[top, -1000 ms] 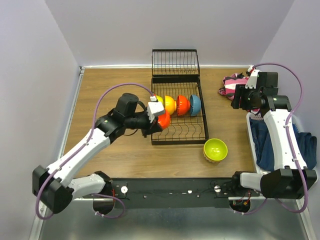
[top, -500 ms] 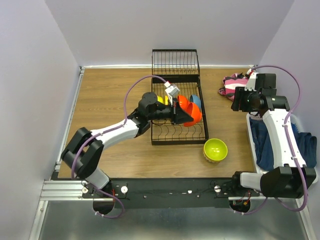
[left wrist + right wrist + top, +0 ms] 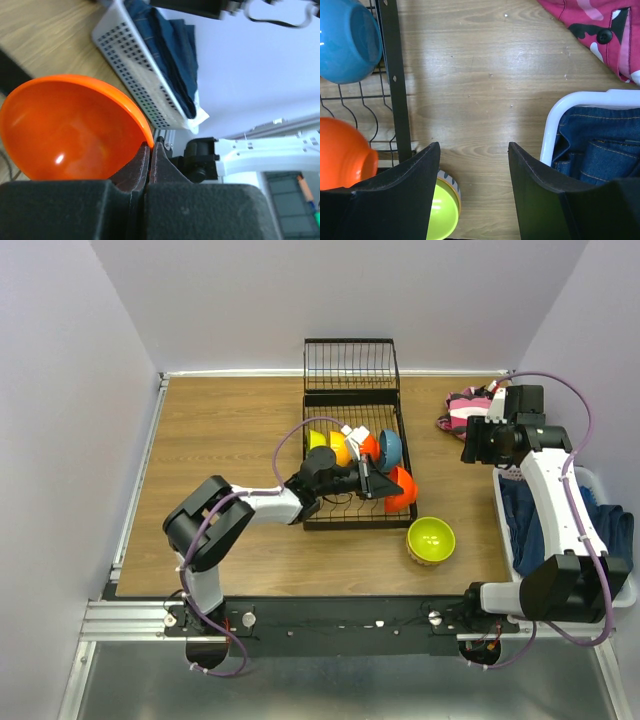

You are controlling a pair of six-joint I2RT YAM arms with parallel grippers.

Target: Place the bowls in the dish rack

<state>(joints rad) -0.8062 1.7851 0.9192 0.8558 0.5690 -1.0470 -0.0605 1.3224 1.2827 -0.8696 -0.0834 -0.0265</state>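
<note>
- Orange bowl [image 3: 402,488]: held on edge inside the rack [image 3: 340,510], at its near right corner, just left of the right rail. Whether it touches the tines cannot be told.
- Left gripper [image 3: 383,486]: reaches across the rack from the left. In the left wrist view its fingers [image 3: 137,167] pinch the bowl's rim, one inside and one outside, with only the thin wall between them.
- Yellow bowl [image 3: 336,447], red bowl [image 3: 369,446], blue bowl [image 3: 390,448]: stand on edge in one row across the middle of the rack, left to right in that order. The left gripper's body partly hides the red bowl.
- Green bowl [image 3: 431,539]: sits upright on the table [image 3: 230,440], just beside the rack's near right corner, outside the rail.
- Right gripper [image 3: 476,443]: hovers above the table between the rack and the basket [image 3: 597,480], holding nothing. Its fingers [image 3: 415,195] are spread wide.
- Basket: white, at the table's right edge, containing jeans [image 3: 540,530].
- Pink garment [image 3: 462,410]: lies on the table, far of the basket and right of the rack.
</note>
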